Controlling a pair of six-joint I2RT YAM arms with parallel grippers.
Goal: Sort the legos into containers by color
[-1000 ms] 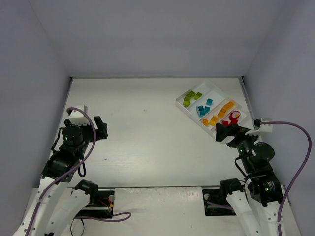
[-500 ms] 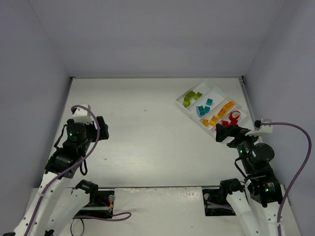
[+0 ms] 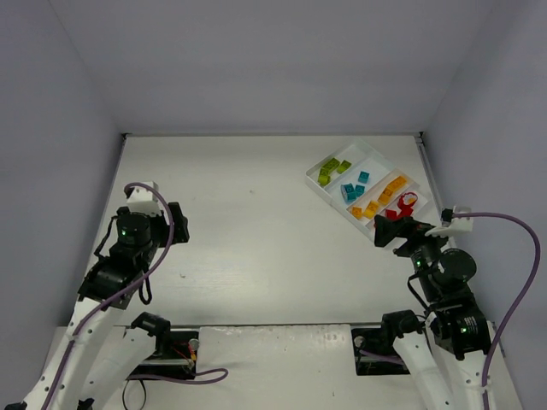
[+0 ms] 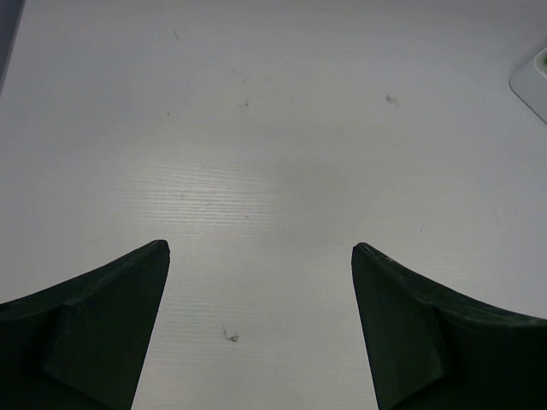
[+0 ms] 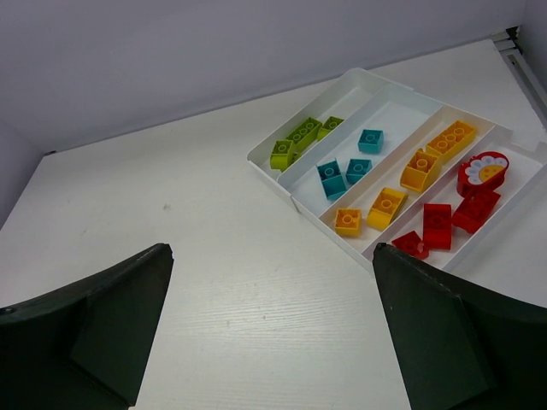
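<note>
Top external shows left gripper seemingly turned slightly.

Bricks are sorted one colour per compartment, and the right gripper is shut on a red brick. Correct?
Not quite. The right gripper is open and empty, as the right wrist view shows; the red bricks all lie in the tray. The sorting, one colour per compartment, is as you say.

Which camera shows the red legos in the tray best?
The right wrist view: the red legos lie distinct in the nearest compartment of the tray. The top external view shows them as tiny red specks. The left wrist view catches only a tray corner.
</note>
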